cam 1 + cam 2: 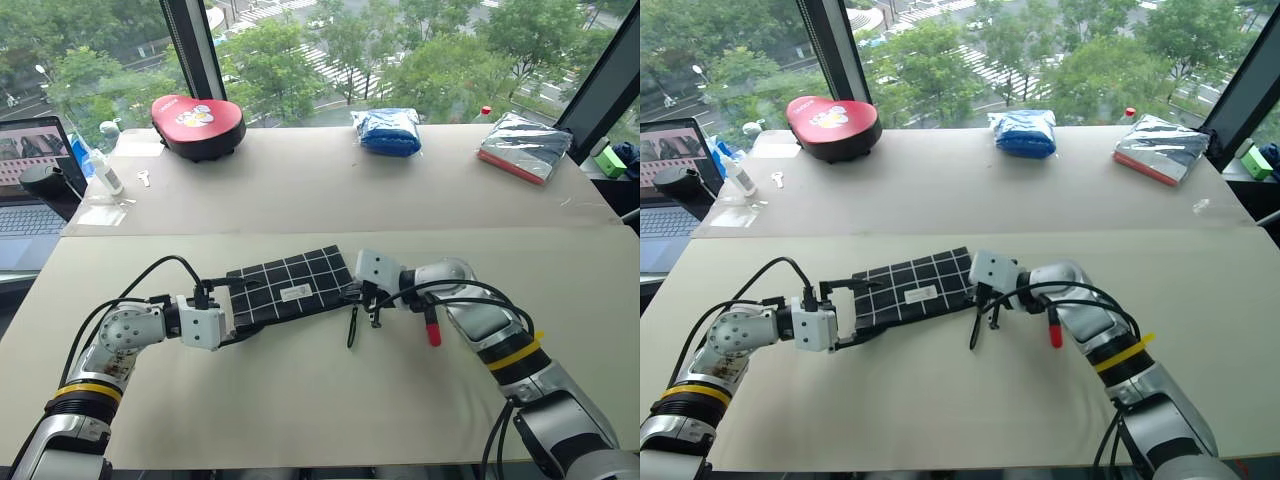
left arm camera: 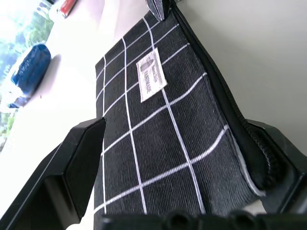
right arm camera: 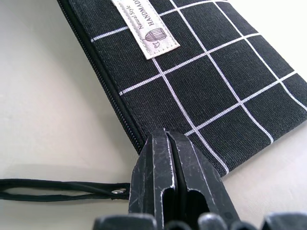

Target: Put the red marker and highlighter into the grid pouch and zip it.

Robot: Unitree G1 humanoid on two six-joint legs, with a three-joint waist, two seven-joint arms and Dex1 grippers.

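Head view: the pouch (image 1: pixel 290 287) is lying flat on the table (image 1: pixel 300 400), and a red marker (image 1: pixel 432 330) is resting beside the right arm, outside.

Left wrist: the left gripper (image 2: pixel 177 158) is standing apart, straddling 1 end.

Right wrist: the right gripper (image 3: pixel 171 165) is pressed together at the zipper corner; the strap (image 3: pixel 57 189) is trailing loose.

Filling and zipping likely remain.

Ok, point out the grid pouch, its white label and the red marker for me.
grid pouch (image 1: pixel 275 282): left eye view, on the checked fabric face.
white label (image 2: pixel 151 81): left wrist view, middle of the label.
red marker (image 1: pixel 433 331): left eye view, on its red end.
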